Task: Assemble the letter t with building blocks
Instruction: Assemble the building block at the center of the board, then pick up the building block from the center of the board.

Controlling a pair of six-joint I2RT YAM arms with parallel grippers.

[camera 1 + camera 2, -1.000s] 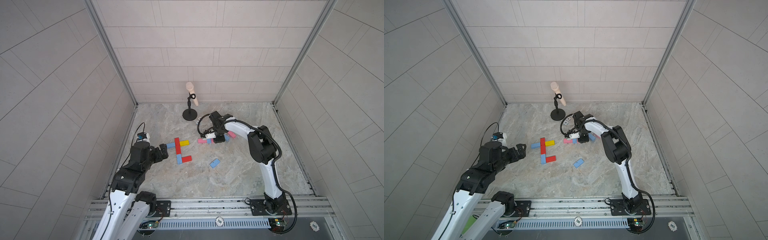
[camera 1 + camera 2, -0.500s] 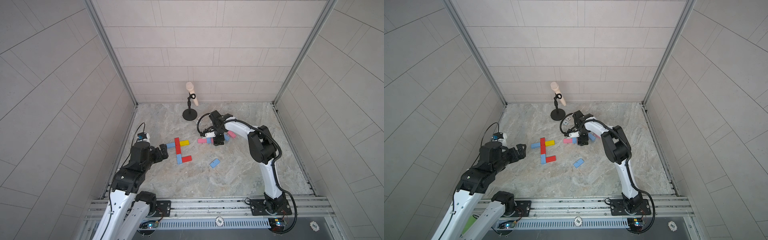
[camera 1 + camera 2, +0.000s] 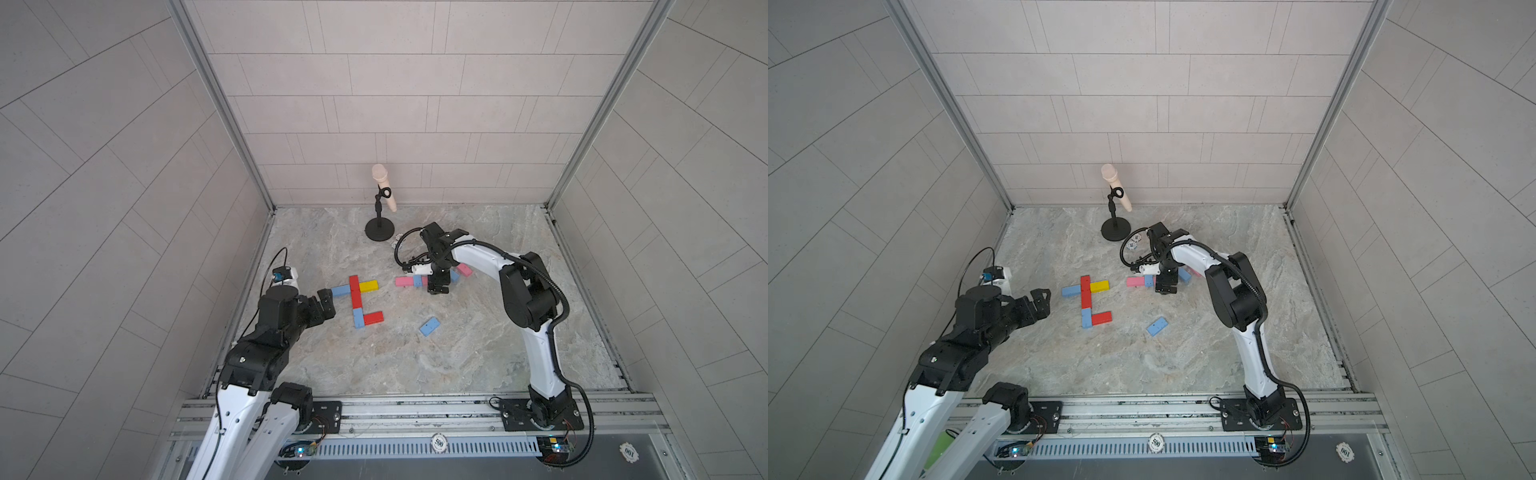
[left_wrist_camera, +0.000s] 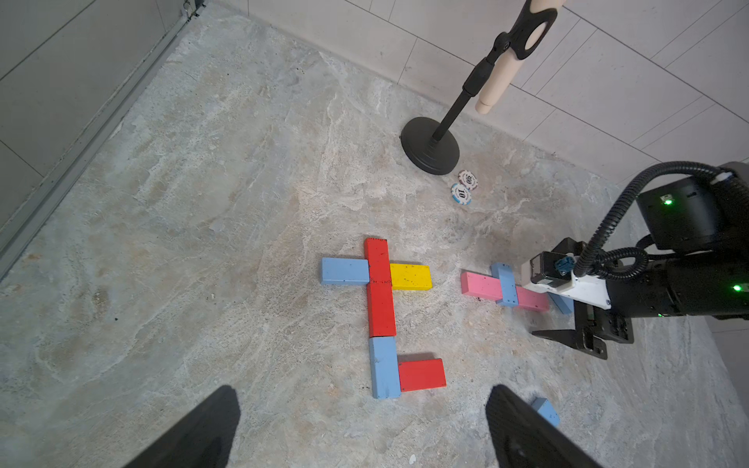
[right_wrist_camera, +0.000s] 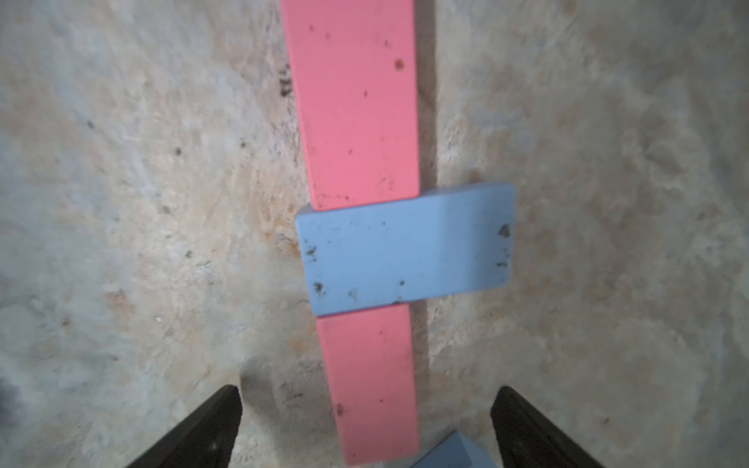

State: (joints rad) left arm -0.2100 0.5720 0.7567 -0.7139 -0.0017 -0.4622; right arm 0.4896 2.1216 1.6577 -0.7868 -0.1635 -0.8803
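Building blocks lie flat as a t-like figure: a red stem (image 3: 354, 291), a light blue arm (image 3: 340, 291), a yellow arm (image 3: 369, 286), then a light blue block (image 3: 358, 318) with a red foot (image 3: 373, 318). To its right two pink blocks (image 5: 356, 101) lie end to end with a light blue block (image 5: 405, 247) across them. My right gripper (image 3: 438, 286) hangs open just over the nearer pink block (image 5: 373, 385), its jaws either side, touching nothing. My left gripper (image 4: 362, 405) is open and empty, left of the figure.
One loose light blue block (image 3: 429, 326) lies in front of the right gripper. More blocks, pink (image 3: 464, 269) and blue (image 3: 454, 276), sit behind that gripper. A microphone stand (image 3: 379, 230) and two poker chips (image 4: 462, 193) stand near the back wall.
My right gripper has opened over the pink row. The blocks and the left arm have not visibly moved.
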